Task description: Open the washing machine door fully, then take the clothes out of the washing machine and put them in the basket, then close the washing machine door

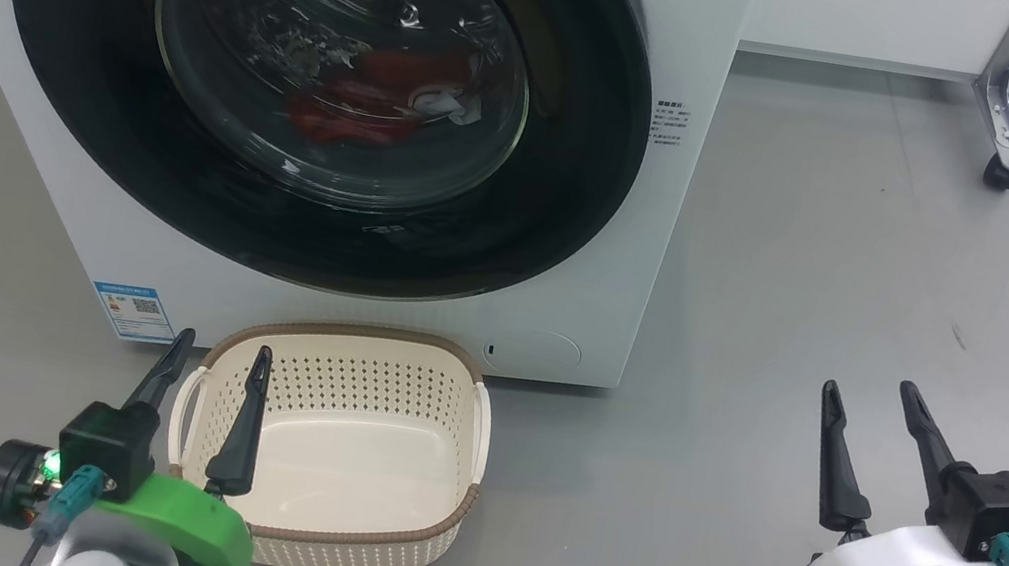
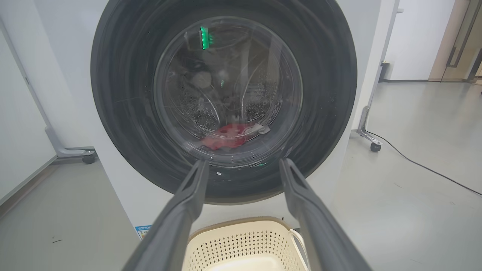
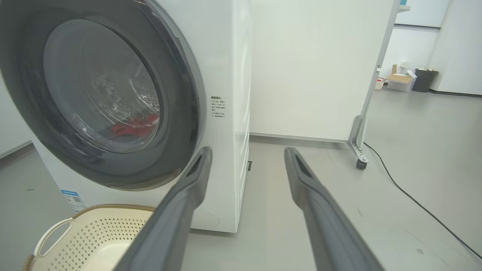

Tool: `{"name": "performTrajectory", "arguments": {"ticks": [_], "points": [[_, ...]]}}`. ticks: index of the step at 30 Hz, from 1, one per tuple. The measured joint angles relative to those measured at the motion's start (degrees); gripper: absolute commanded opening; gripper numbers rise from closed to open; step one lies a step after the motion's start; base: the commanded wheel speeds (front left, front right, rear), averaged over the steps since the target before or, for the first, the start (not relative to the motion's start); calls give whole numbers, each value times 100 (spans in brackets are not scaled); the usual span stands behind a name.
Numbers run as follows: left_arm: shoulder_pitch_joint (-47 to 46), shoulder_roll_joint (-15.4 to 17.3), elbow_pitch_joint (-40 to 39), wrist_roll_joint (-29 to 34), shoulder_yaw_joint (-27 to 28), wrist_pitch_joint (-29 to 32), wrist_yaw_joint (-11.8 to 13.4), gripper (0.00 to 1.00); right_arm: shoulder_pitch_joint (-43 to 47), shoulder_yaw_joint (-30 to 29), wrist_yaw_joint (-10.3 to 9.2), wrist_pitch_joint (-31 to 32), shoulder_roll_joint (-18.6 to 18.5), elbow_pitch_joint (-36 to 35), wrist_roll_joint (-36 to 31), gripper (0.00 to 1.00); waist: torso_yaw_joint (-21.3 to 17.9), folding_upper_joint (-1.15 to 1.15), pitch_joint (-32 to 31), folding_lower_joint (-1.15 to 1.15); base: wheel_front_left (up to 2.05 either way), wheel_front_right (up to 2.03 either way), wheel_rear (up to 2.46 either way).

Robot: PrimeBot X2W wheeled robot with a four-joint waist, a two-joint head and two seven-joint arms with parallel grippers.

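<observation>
Nearest, the left gripper (image 1: pixel 224 343) hung with its fingers spread wide and holding nothing over the left end of the basket (image 1: pixel 355 332). The right gripper (image 1: pixel 869 386) stood just as spread above the floor (image 1: pixel 755 363), well to the right. The basket sat empty just before the washing machine (image 1: pixel 703 51). The washing machine door (image 1: pixel 75 53) was shut, and the clothes (image 1: pixel 361 103) lay behind its glass.

The round glossy black door (image 1: pixel 251 30) is closed on the big white washing machine (image 1: pixel 693 50), with bright red clothes (image 1: pixel 362 98) behind its glass. A cream perforated plastic basket (image 1: pixel 355 332) stands on the floor before it. The left pincer (image 1: pixel 225 343) and right pincer (image 1: pixel 869 386) gape, holding nothing.
</observation>
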Motion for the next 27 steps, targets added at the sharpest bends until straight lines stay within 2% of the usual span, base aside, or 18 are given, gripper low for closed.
{"name": "performTrajectory", "arguments": {"ticks": [5,27], "points": [[-1,-12,49,288,-35,-49,30,100,2,19,-7,-60,23,16,-263,100,15,0,-17,0,0,0,0],[-1,-120,343,332,56,-49,143,100,20,-171,1,-68,174,93,-320,100,19,0,-42,0,0,0,0]]}}
